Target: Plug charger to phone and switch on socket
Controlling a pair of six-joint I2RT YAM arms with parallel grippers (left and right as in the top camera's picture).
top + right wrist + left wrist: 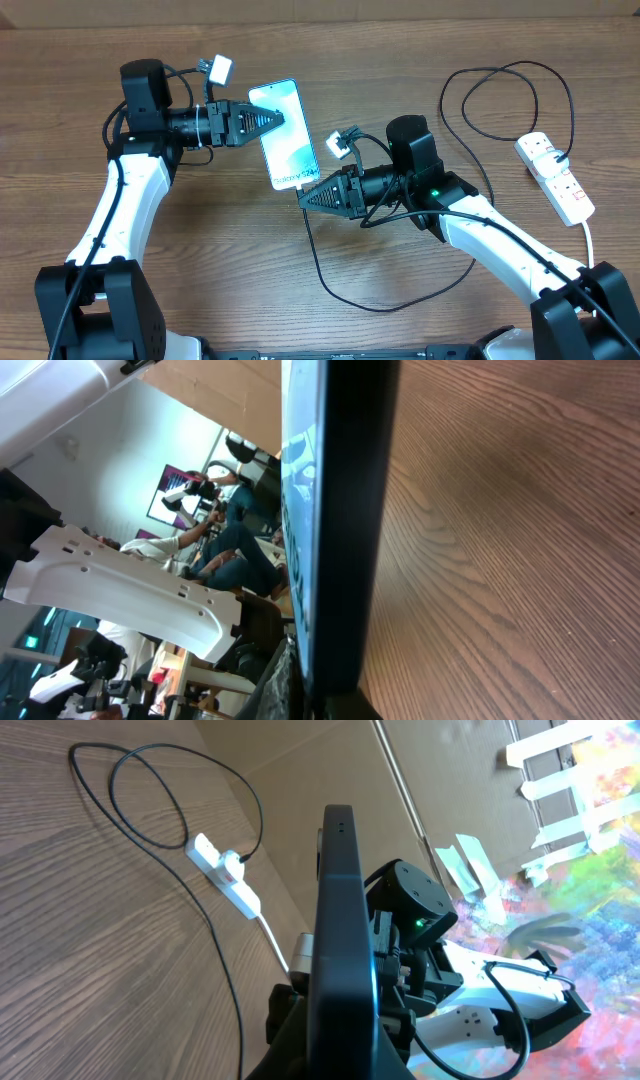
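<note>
Gripping the phone (283,140) by one long edge near its upper end, the left claw (280,121) was closed on it. In the left wrist view the phone rose edge-on straight out from between the fingers. The phone hung above the middle of the wooden table (230,265), its blue-teal screen facing up toward the overhead camera and the small dark text at its lower end. It was held up in the air, well clear of the wood.

The right claw (303,197) was also closed, and its tip met the lower end of the phone. In the right wrist view the black edge of the phone filled the centre of the frame, rising from the fingers. Whether that claw pinched the phone itself or the plug tip could not be made out.

From the right claw the thin black cable (380,308) dropped toward the front of the table, swept right under the right arm, looped at the far right and ended at the white power strip (556,178). The power strip lay well apart from the phone, near the right edge of the table. Its thick white cord (590,238) trailed off toward the front.
</note>
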